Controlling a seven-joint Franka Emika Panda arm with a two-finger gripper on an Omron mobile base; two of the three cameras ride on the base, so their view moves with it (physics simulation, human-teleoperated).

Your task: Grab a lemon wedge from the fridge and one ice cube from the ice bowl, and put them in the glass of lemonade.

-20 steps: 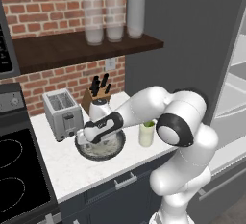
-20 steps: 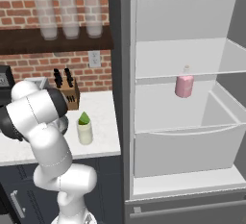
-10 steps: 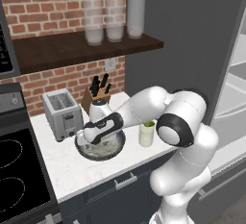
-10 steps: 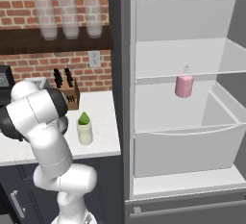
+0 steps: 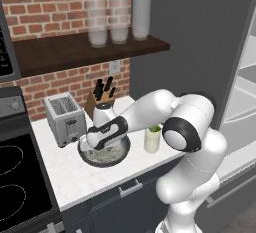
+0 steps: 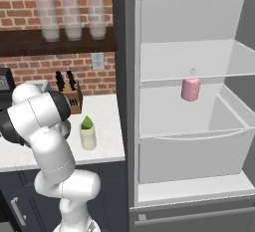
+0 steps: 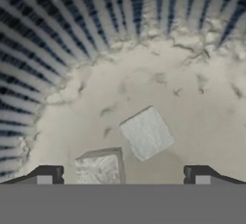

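My gripper [image 5: 94, 146] hangs open, pointing down into the ice bowl [image 5: 121, 153], a wide dark bowl on the counter. In the hand view the open gripper [image 7: 123, 177] looks at the bowl's ribbed wall [image 7: 57, 40] and two square ice cubes: one [image 7: 146, 132] in the middle, one [image 7: 97, 169] close between the fingertips [image 7: 48, 175]. Nothing is held. The glass of lemonade [image 5: 152, 138] stands right of the bowl; the green lemon wedge [image 6: 87, 123] sits in the top of the glass [image 6: 88, 136]. The fridge [image 6: 189, 101] stands open.
A silver toaster [image 5: 62, 118] and a knife block [image 5: 100, 98] stand behind the bowl. Three tall frosted glasses [image 5: 120, 19] line the shelf above. A stove [image 5: 15, 182] lies to the left. A pink bottle [image 6: 191, 88] stands on a fridge shelf.
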